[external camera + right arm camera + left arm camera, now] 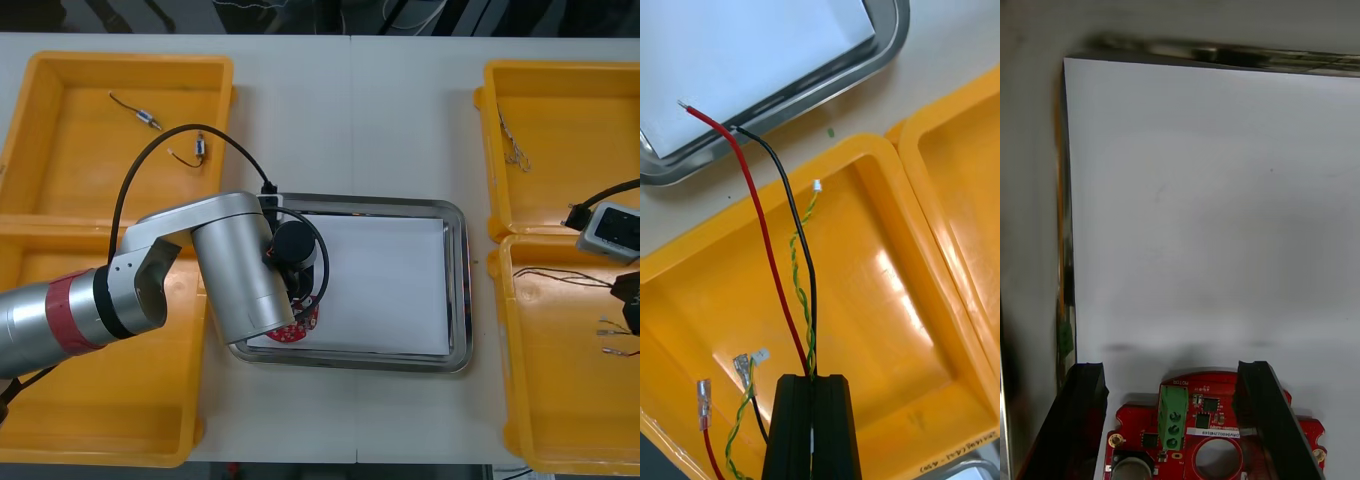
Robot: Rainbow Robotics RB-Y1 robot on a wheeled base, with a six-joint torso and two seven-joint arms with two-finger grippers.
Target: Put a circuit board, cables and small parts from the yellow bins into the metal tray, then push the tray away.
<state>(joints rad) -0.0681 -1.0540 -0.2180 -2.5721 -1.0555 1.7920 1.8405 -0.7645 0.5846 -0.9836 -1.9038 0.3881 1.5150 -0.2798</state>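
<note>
While R end effector [812,377] pinches cables [806,341], L [1171,367] sits open astride board [1206,431].

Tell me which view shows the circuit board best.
The left wrist view: the circuit board lies in the tray under the open left gripper. In the front view the left arm hides all but its edge. The right wrist view faces cables in the right gripper.

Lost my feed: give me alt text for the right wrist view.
The right gripper is shut on a bundle of cables, red, black and twisted yellow-green, above a yellow bin. The red and black ends point toward a corner of the metal tray, white inside.
</note>
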